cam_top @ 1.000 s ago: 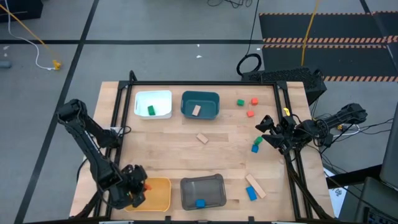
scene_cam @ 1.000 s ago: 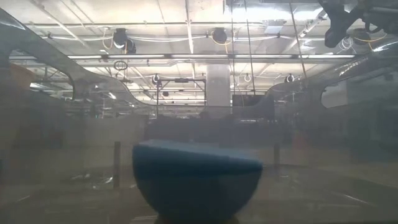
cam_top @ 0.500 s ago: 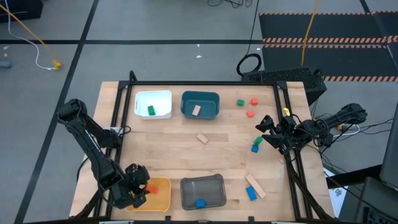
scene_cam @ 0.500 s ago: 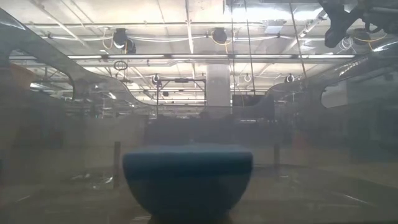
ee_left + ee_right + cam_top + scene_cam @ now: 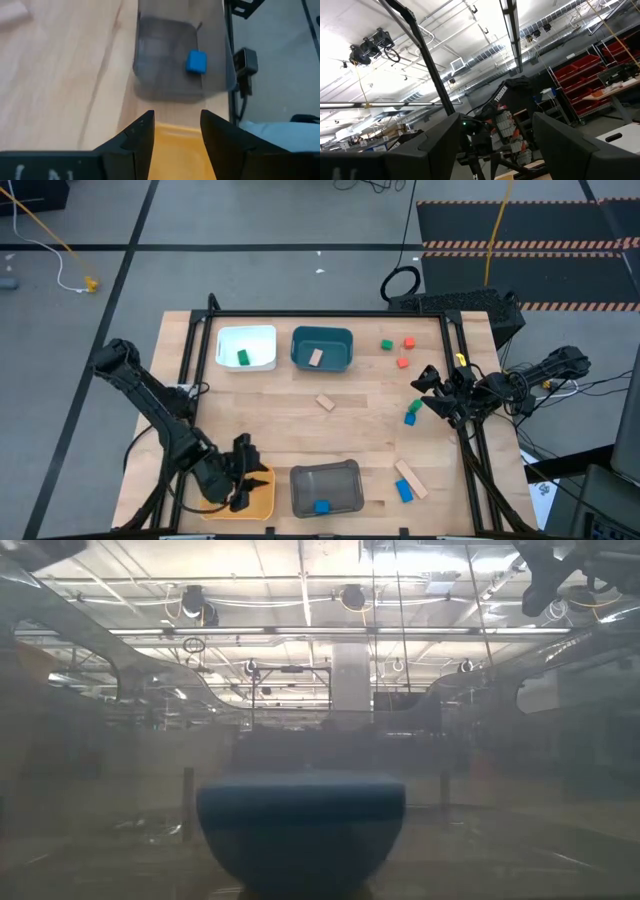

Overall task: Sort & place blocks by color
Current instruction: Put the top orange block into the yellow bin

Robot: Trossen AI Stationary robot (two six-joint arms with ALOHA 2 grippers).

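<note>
White bin (image 5: pixel 247 347) – green block (image 5: pixel 243 357), grey bin (image 5: pixel 325 488) – blue block (image 5: pixel 321 506), teal bin (image 5: pixel 322 348) – seemingly tan block (image 5: pixel 316 357)

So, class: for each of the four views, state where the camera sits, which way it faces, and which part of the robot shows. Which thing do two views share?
High view: above the table, looking straight down; both arms show, left gripper over the yellow bin, right gripper at the table's right edge.
Low view: table height, facing the room; a dark arm shows at top right.
Left wrist view: looks down past its open fingers at the grey bin.
Right wrist view: tilted up at the ceiling; its open fingers show.
Shared: the blue block in the grey bin, high and left wrist views.
</note>
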